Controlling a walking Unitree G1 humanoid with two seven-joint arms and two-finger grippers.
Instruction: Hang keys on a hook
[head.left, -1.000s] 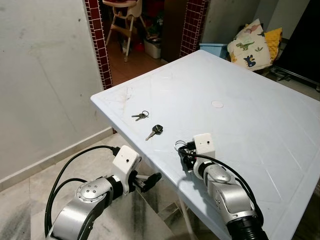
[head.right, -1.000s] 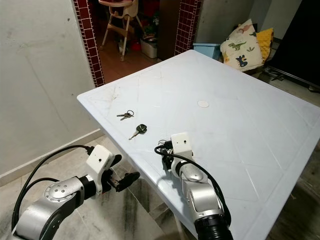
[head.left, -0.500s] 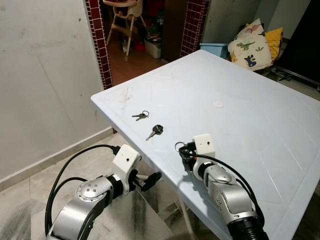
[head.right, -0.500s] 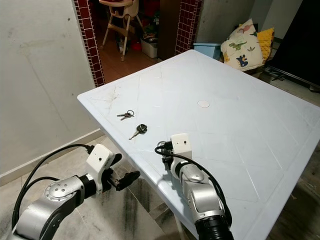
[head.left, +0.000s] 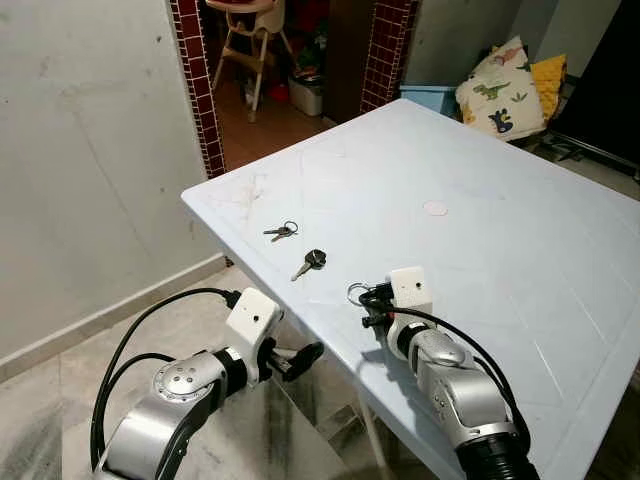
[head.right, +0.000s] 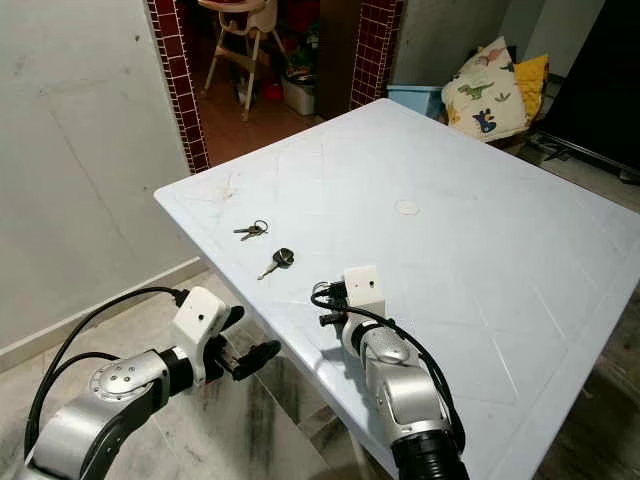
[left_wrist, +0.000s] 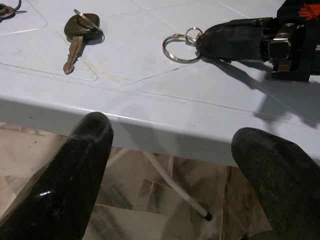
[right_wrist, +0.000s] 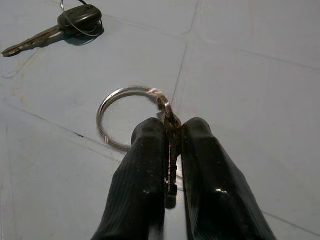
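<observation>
My right gripper (right_wrist: 172, 135) is shut on a small key with a steel key ring (right_wrist: 125, 120), held just above the white table (head.left: 480, 160) near its front edge. The same ring (head.left: 357, 293) sticks out ahead of the gripper (head.left: 372, 300) in the left eye view. A black-headed key (head.left: 310, 262) lies on the table a little beyond it. Farther toward the table corner lies a small bunch of keys (head.left: 282, 232). My left gripper (head.left: 300, 358) is open, just off the table edge over the floor, with its fingers (left_wrist: 65, 185) pointing at the table's side edge.
A grey wall stands on the left, with a red-tiled doorway (head.left: 195, 90) and a high chair (head.left: 245, 40) beyond it. Cushions (head.left: 505, 85) and a blue box (head.left: 430, 95) sit past the table's far side. A small round mark (head.left: 434, 208) is on the tabletop.
The right gripper has stayed in place with the key ring held in it; the ring now sticks out clear of the table. The left arm has not moved.
</observation>
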